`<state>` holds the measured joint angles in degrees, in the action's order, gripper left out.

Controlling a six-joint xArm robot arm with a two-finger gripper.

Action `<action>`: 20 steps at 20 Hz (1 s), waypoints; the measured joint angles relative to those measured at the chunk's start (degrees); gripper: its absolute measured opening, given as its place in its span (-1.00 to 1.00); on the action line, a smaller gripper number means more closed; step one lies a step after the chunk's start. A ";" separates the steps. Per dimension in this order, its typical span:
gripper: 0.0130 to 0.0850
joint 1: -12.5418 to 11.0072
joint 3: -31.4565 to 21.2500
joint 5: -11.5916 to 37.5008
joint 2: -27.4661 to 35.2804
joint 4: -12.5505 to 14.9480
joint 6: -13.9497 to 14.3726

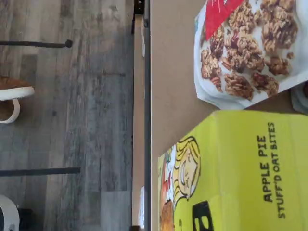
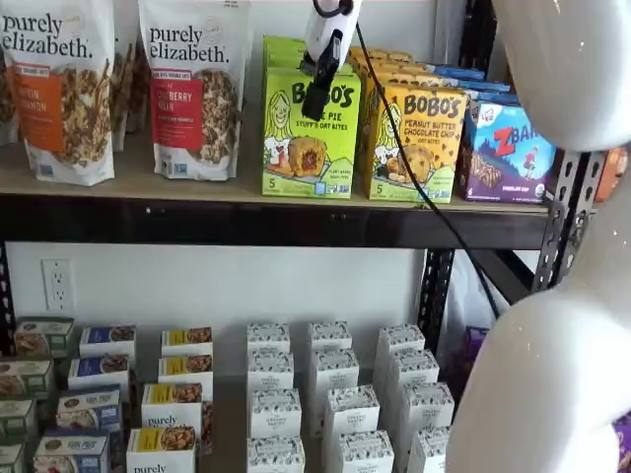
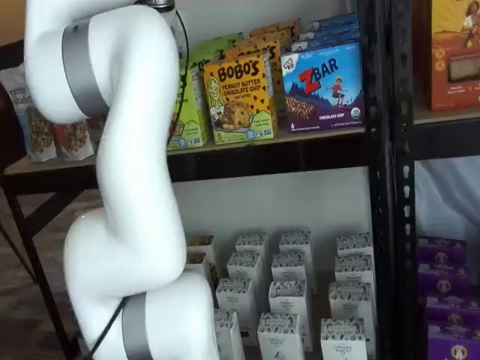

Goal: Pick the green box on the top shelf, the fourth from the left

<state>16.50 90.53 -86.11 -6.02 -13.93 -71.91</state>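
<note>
- The green box (image 2: pixel 310 133) stands on the top shelf (image 2: pixel 246 222), between a granola bag (image 2: pixel 192 89) and a yellow box (image 2: pixel 414 143).
- The end effector (image 2: pixel 317 99) hangs in front of it. I cannot tell if its fingers are apart.

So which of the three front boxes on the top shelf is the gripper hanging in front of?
The lime-green Bobo's Apple Pie box; the gripper overlaps its front, while the yellow-orange peanut butter box and blue ZBar box stand clear.
</note>
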 joint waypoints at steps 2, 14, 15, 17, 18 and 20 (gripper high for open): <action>0.56 -0.07 -0.05 0.12 -0.06 -0.09 -0.05; 0.11 -0.22 0.81 -0.79 0.26 -0.23 -0.08; 0.11 -0.19 0.63 -0.53 0.16 -0.17 -0.06; 0.11 -0.12 0.15 0.21 -0.13 -0.12 -0.03; 0.11 -0.10 -0.02 0.49 -0.22 -0.15 -0.03; 0.11 -0.08 -0.13 0.73 -0.27 -0.23 -0.01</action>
<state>16.42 90.39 -85.38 -6.29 -14.15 -71.92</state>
